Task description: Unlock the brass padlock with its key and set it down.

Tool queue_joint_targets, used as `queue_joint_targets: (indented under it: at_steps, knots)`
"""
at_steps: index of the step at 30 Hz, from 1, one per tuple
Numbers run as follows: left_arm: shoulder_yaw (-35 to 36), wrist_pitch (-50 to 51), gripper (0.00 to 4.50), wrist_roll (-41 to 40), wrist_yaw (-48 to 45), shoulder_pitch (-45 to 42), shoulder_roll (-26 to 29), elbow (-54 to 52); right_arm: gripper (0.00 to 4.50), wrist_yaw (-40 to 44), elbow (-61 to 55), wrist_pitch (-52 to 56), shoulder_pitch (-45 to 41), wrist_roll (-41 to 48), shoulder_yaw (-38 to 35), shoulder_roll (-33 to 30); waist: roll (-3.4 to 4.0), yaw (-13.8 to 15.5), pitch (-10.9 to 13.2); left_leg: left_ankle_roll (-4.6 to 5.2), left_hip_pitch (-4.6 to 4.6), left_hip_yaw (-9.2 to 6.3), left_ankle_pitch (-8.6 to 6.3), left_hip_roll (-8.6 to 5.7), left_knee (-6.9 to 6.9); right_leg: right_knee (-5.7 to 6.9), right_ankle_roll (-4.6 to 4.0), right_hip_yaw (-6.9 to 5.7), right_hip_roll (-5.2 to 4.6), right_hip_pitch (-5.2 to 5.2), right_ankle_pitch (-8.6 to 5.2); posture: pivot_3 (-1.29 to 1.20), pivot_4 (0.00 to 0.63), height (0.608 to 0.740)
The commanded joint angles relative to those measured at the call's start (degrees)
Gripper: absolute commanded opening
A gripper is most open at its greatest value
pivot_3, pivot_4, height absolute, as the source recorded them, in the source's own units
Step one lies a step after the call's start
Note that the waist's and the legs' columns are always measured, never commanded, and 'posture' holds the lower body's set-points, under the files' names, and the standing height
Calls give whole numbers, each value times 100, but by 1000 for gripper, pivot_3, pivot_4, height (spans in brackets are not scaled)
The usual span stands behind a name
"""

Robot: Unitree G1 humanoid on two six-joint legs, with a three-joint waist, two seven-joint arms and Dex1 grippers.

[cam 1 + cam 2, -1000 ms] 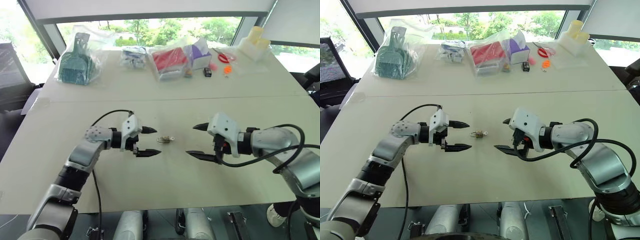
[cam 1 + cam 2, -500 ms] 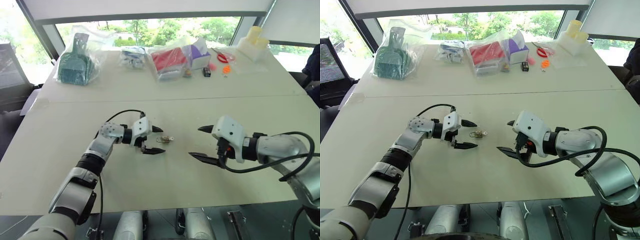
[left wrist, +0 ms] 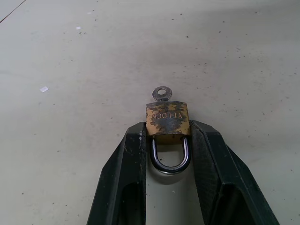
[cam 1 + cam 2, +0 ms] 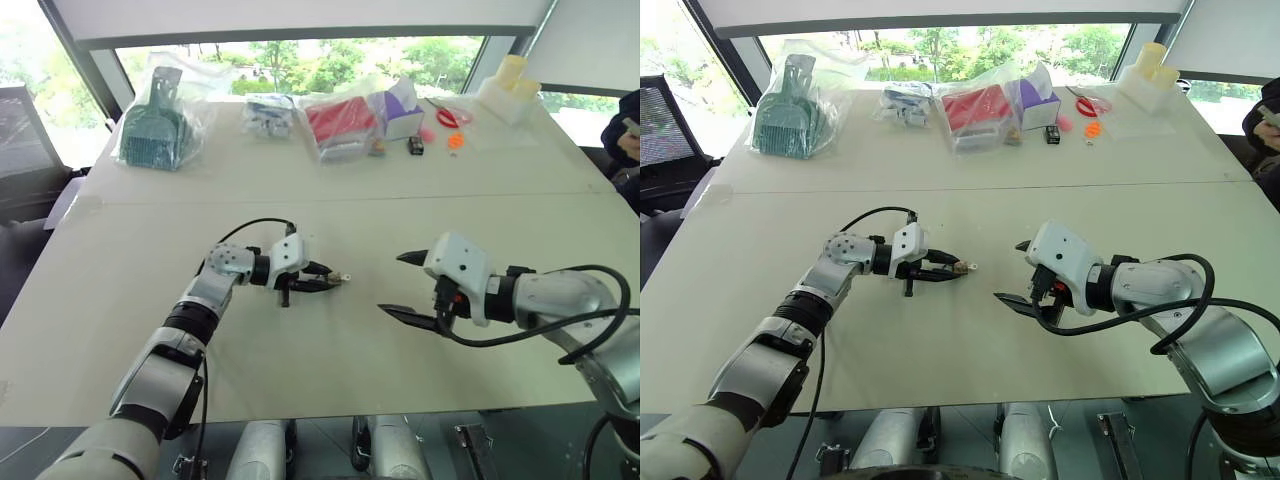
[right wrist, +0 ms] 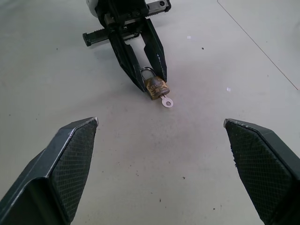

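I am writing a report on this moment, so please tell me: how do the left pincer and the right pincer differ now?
The left pincer is closed around the brass padlock, one finger against each side; the right pincer stands wide open and holds nothing. The left pincer lies low at the table; the right pincer hangs apart from the padlock, pointing toward it and the key. Both have two black fingers.

"YT-LOCK" on brass padlock (image 3: 168, 118)
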Motion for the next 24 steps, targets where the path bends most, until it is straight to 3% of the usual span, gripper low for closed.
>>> queue_joint_targets:
  at_steps: [1, 7, 12, 18, 24]
  knots:
    - [262, 507, 750, -212, -336, -97, 358, -421, 4500, -26, 45, -539, -226, -454, 344, -86, -1, -16, 1, 0, 0, 0, 0, 1, 0, 0, 0, -1, 0, 0, 0, 0, 150, 740]
    - [548, 1889, 750, -866, -1306, -236, 1180, -1670, 4500, -178, 811, -1972, -784, -1891, 1488, 148, -2, -31, 3, 0, -5, 2, 0, 6, -7, 6, 0, -1, 8, -16, -2, 0, 150, 740]
    - [694, 2530, 750, -1065, -1402, -465, 1473, -2158, 4500, -593, 1704, -3559, -1323, -3115, 2030, 642, -4, 3, 5, 0, -11, 4, 0, -2, -1, 4, 2, 1, 5, -14, -2, 0, 150, 740]
    - [750, 2741, 750, -1075, -1272, -641, 1429, -2241, 4500, -790, 2337, -4669, -1695, -3739, 2128, 1163, -5, -17, 5, -1, -15, 5, 1, -7, -1, 4, 5, 2, 6, -15, -2, 0, 150, 740]
    - [758, 2744, 750, -1078, -1240, -693, 1376, -2253, 4500, -754, 2585, -5103, -1753, -4009, 2080, 1415, -5, -18, 5, -4, -14, 7, 3, -9, 0, 5, 5, 2, 9, -15, -2, 0, 150, 740]
